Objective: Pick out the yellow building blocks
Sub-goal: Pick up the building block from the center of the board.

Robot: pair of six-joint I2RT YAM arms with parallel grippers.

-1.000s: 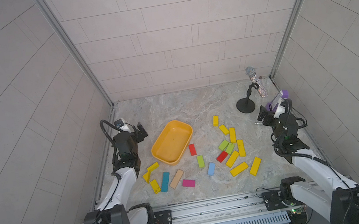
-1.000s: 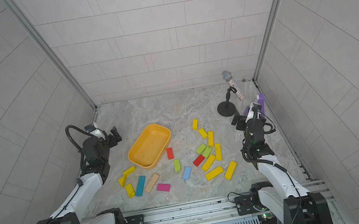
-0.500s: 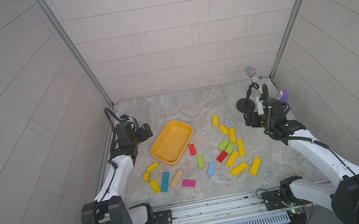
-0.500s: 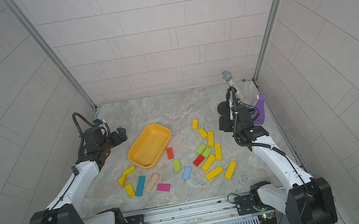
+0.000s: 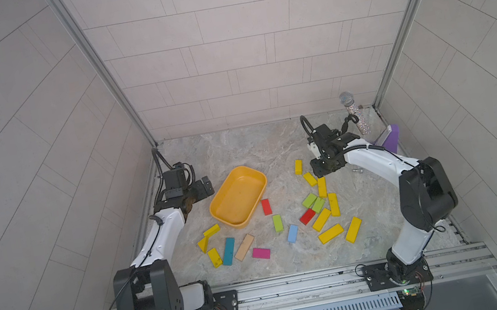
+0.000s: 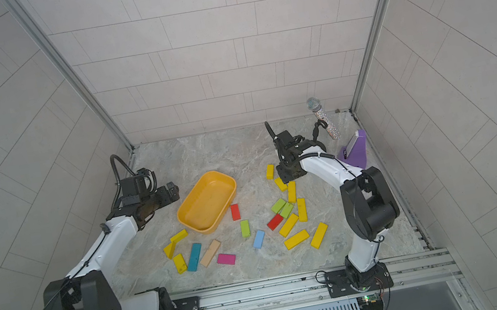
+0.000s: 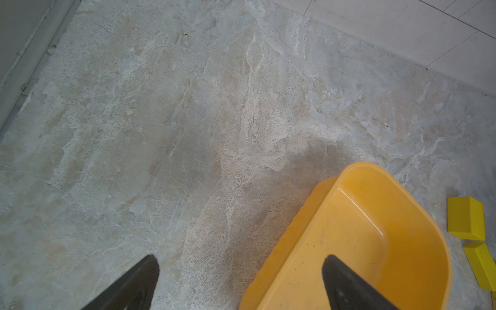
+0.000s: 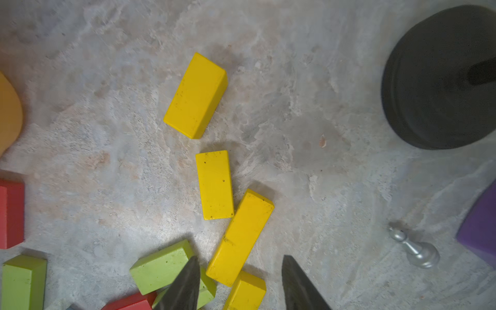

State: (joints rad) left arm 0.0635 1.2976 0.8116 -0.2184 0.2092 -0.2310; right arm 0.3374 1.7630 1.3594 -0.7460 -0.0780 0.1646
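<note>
Yellow building blocks (image 5: 321,187), small flat bars, all lie loose on the marbled stone tabletop (image 5: 238,144). None is in the orange-yellow plastic tub with rounded corners (image 5: 242,167), which is bare inside.

A second ago the right gripper (image 8: 240,281) was folded back near the right wall. It has since swung in and now hangs over the far end of the scatter on its own side. Its black fingertips (image 8: 185,284) have drawn closer together, yet a gap shows between them and nothing is clamped. Yellow bars lie in line with that gap, and two more sit just beyond the tips.

Just beside the gripper, toward the tub, are lime-green blocks (image 8: 161,265) and a red block (image 8: 10,214). On the side away from the tub are a black round stand base (image 8: 440,80), a small silver pawn (image 8: 414,249) and a purple wedge (image 8: 480,228).

The left gripper (image 7: 239,281), jaws spread wide and holding nothing, has come forward to the tub's rim. Three yellow bars lie near it, on the tub's base side.

No block has shifted. The first pick looks about to begin, with the whole sorting job left.
</note>
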